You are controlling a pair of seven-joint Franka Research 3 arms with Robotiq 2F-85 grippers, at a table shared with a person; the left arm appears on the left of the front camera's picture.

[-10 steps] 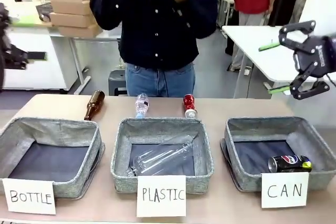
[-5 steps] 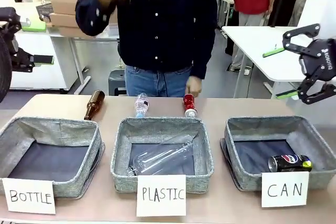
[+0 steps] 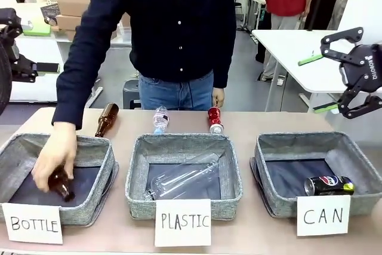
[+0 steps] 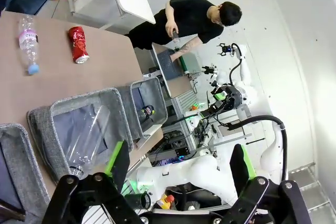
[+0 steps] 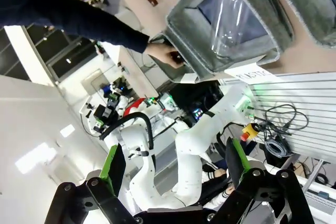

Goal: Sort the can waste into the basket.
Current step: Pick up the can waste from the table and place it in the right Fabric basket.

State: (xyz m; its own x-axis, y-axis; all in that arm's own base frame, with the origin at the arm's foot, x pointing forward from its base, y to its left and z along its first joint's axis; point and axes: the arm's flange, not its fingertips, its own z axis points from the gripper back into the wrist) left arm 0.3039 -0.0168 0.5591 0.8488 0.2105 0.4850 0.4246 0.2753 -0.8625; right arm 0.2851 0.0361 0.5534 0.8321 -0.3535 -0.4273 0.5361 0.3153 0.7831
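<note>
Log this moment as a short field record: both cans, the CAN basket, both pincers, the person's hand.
black Pepsi can: on its side inside the CAN basket, near its front wall
red can: lying on the table behind the PLASTIC basket, not yet sorted
left pincer: open, empty, off the table
right pincer: open, empty, raised at the right side
person's hand: in the BOTTLE basket, on a brown bottle

Bright, even indoor light; wrist views distorted.
</note>
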